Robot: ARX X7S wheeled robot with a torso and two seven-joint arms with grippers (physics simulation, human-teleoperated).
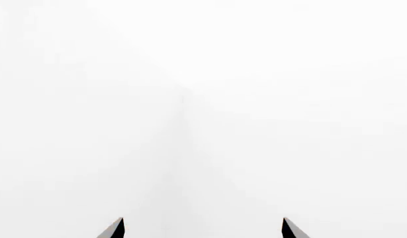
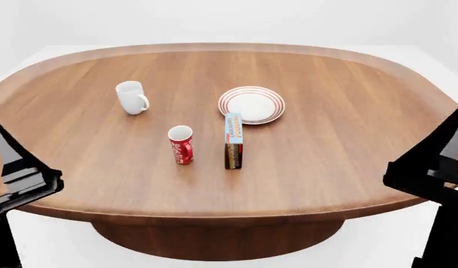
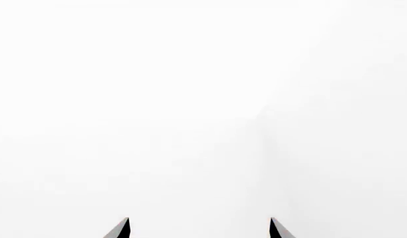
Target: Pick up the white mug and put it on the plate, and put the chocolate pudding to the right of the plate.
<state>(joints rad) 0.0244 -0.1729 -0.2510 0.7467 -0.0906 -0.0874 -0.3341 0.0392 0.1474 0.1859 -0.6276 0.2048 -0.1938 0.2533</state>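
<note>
Nothing grasped yet: both arms wait at the desk's near edge, the mug step not begun.

The white mug [image 2: 131, 97] stands upright at upper left of the desk [image 2: 348, 151], handle toward lower right, well apart from the plate [image 2: 251, 104] near upper centre. The chocolate pudding [image 2: 233, 140] stands on end just below the plate's lower-left rim, a red cup [image 2: 181, 144] beside it. Left pincer [image 1: 202, 229] and right pincer [image 3: 198, 229] each show two separated tips against blank white, released and empty. Judging from this, the next move calls for a long reach toward the mug, likely by the left arm at the frame's lower left, avoiding the red cup.
</note>
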